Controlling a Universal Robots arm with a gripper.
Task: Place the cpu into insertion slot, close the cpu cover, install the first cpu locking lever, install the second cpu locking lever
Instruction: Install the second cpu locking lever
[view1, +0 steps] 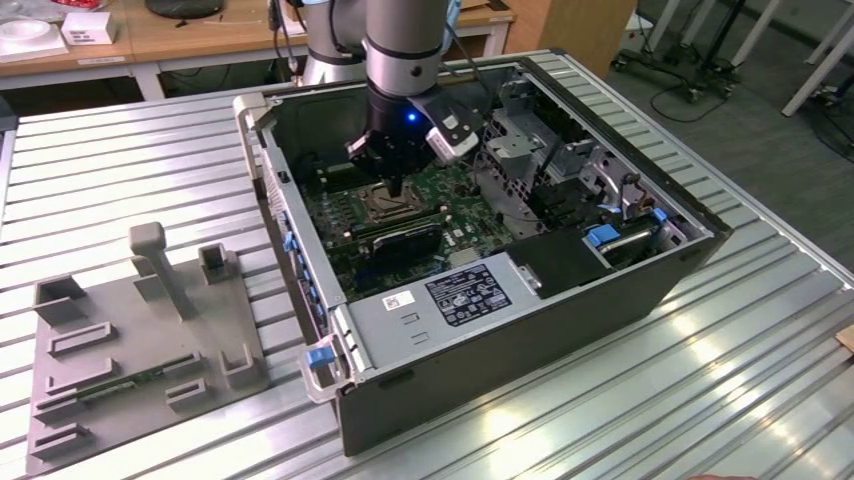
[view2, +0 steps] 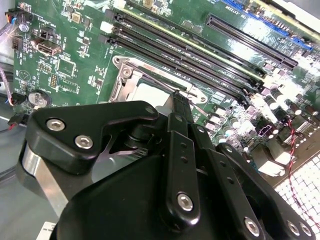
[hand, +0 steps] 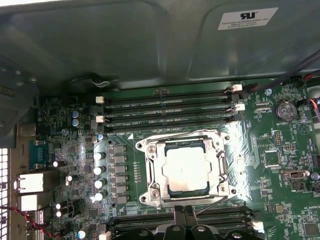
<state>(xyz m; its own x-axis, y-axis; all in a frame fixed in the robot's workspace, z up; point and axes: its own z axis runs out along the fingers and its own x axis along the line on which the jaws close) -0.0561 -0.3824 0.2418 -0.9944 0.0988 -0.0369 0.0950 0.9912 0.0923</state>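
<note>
Hovering inside the open PC case (view1: 561, 300), my end effector (view1: 396, 187) hangs just above the slot (hand: 185, 170) on the green board (hand: 280, 200). The cpu (hand: 186, 168) already sits in the slot, silvery top up, w/ the cover (hand: 150, 172) lying flat around it. In the second wrist view my fingers (view2: 181, 112) reach down beside the cpu (view2: 150, 92), near its edge. They look pressed together, gripping nothing. Case rests on the ribbed counter (view1: 120, 170).

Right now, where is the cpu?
In the first wrist view the cpu sits in the insertion slot, framed by the cpu cover, between two banks of black memory slots.
</note>
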